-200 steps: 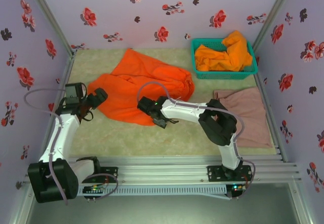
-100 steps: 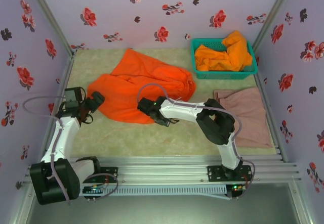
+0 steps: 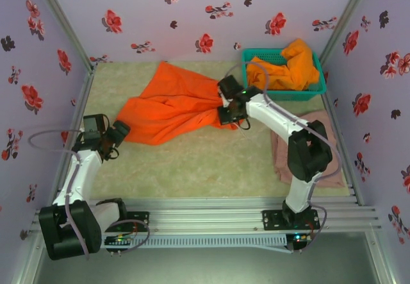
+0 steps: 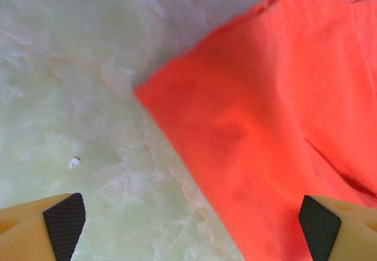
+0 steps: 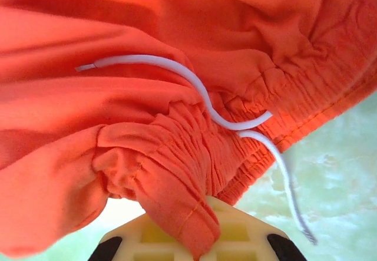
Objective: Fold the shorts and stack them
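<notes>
1. The right hand (image 3: 224, 115) is pressed together, pinching the gathered waistband (image 5: 194, 149) of the orange shorts (image 3: 170, 104). The cloth fans out from it toward the left hand (image 3: 120, 131).
2. We note the left hand is spread and held over the worktop (image 3: 192, 162). One fingertip (image 4: 321, 222) is above a leg hem, the other above bare surface.
3. A white drawstring (image 5: 206, 99) trails just beyond the right hand's pinch.
4. Past the right hand, second orange shorts (image 3: 285, 69) lie heaped in the teal basket (image 3: 282, 95). Pink shorts (image 3: 317, 149) lie flat to its right, nearer the bases.
</notes>
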Controlling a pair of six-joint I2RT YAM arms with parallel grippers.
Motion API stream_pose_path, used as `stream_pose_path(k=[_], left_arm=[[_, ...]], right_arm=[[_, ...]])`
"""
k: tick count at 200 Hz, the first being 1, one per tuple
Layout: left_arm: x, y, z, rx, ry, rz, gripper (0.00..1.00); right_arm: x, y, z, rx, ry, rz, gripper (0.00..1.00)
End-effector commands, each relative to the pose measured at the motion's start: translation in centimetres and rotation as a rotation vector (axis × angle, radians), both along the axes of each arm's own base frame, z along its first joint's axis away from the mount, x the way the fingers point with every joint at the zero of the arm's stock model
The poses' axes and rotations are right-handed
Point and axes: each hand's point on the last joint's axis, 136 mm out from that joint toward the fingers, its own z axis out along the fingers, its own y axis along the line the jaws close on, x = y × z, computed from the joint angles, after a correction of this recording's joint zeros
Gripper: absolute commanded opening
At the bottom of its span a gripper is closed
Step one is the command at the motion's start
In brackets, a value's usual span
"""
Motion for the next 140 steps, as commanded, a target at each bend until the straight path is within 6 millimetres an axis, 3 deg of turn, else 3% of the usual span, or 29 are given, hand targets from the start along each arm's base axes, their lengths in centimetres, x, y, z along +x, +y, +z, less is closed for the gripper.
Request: stream_pose_path(k=[1, 50, 82, 140], left_arm=[[0.3, -0.4, -1.3, -0.040, 0.001, 0.017, 0.95], [1.4, -2.3, -5.3, -0.080, 0.103, -0.031, 0.91], [2.1, -2.6, -7.2, -0.084, 0.141, -0.040, 0.82], [4.2, -2.7, -7.7, -0.071, 0.155, -0.065, 0.44]], right_arm=[[-0.8, 2.2, -1.5, 0.196, 0.136, -0.107, 0.00], [-0.4, 3.2, -2.0, 0.255, 0.150, -0.127, 0.00], [-0.5, 3.2, -1.6, 0.257, 0.141, -0.121, 0.00], [-0.7, 2.9, -1.9, 0.242, 0.143, -0.117, 0.00]])
